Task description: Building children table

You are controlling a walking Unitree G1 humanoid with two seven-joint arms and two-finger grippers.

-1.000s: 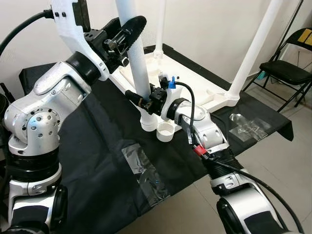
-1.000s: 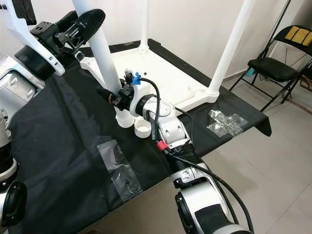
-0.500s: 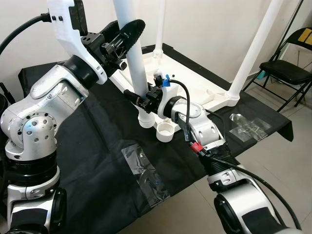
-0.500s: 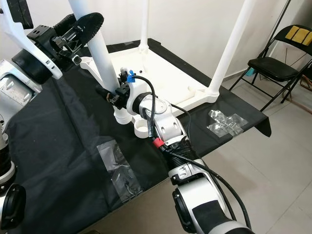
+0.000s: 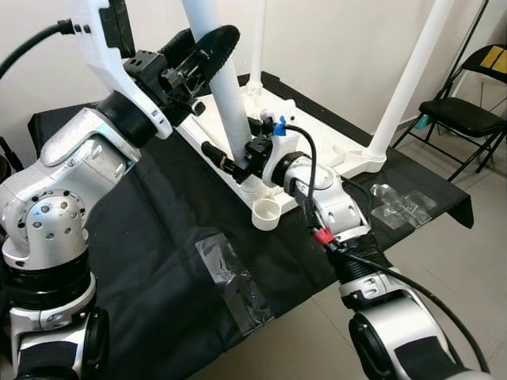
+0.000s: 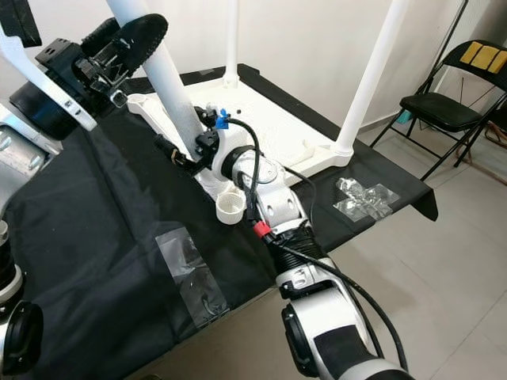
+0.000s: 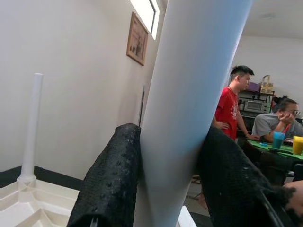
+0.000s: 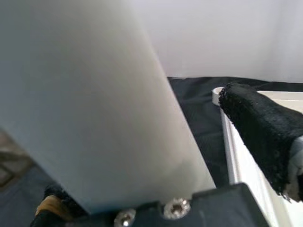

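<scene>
Both of my claws are around the same white table leg (image 5: 226, 95). My left claw (image 5: 202, 59) is clenched around it high up, its black padded fingers (image 7: 108, 179) pressing on either side of the tube, as my left wrist view is showing. My right claw (image 5: 230, 165) is open around the leg low down, near its foot, with one black finger (image 8: 258, 130) reaching past the tube toward the white tabletop (image 6: 269, 127).

I am holding the leg tilted, its top leaning toward my left, and its lower end is sitting at the near corner of the upside-down tabletop. Just beside that end, a short white socket cup (image 5: 266, 214) is resting open end up at the tabletop's near edge, touching the black cloth (image 5: 158, 261) that is covering the table. Two other white legs (image 5: 412, 79) are already standing upright in the tabletop, one at the corner toward my right and one at the far corner.

Clear plastic bags are lying on the cloth: one (image 5: 234, 277) in front of me and another (image 5: 404, 207) toward my right, near the edge of the cloth. A black folding chair (image 6: 455, 103) is standing on the tiled floor off to my right. Through my left wrist camera I am seeing two people (image 7: 232, 109) in the background, one in a red shirt standing and one sitting at a green surface.
</scene>
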